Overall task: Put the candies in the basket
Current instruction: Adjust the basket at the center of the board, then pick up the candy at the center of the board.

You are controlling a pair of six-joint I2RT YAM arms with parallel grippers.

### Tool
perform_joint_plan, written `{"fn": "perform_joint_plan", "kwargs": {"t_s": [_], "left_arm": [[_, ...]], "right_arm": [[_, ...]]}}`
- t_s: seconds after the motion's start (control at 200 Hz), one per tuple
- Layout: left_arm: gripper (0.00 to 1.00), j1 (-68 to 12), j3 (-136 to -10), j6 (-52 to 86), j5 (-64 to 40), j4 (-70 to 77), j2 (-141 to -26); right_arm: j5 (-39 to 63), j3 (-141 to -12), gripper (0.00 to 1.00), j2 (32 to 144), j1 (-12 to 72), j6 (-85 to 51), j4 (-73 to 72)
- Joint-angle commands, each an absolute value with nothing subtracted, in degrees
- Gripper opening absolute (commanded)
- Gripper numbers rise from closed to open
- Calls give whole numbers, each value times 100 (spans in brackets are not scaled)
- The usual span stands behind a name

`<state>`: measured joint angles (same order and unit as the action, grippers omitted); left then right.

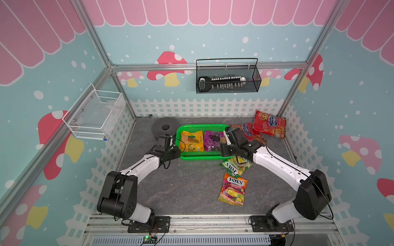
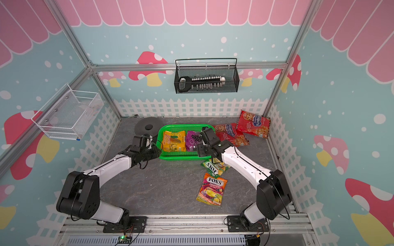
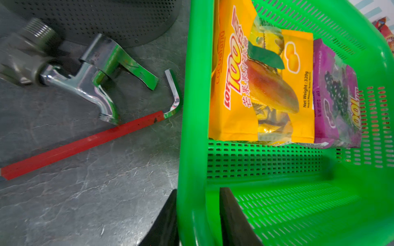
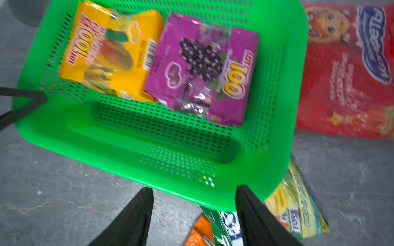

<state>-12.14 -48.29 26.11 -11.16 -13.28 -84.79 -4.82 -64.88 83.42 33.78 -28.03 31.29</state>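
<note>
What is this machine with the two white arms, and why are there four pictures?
It's a robot with two arms, each ending in pinching jaws. Two pictures look down from above; the other two come from cameras on the wrists. On the grey floor sits a green basket holding an orange pack and a purple pack. A tap and a red-handled key lie beside it. Two Fox's bags and two red bags lie outside. The left arm has its jaws astride the basket's rim; the right arm has its jaws open, holding nothing.
</note>
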Motion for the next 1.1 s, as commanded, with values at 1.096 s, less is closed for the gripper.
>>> {"fn": "perform_joint_plan", "kwargs": {"t_s": [1.096], "left_arm": [[51,-1039,-5178,2461,-654,-1459,-7635]], "right_arm": [[-2016,-4344,39,9179,3893,-2889,1262]]}}
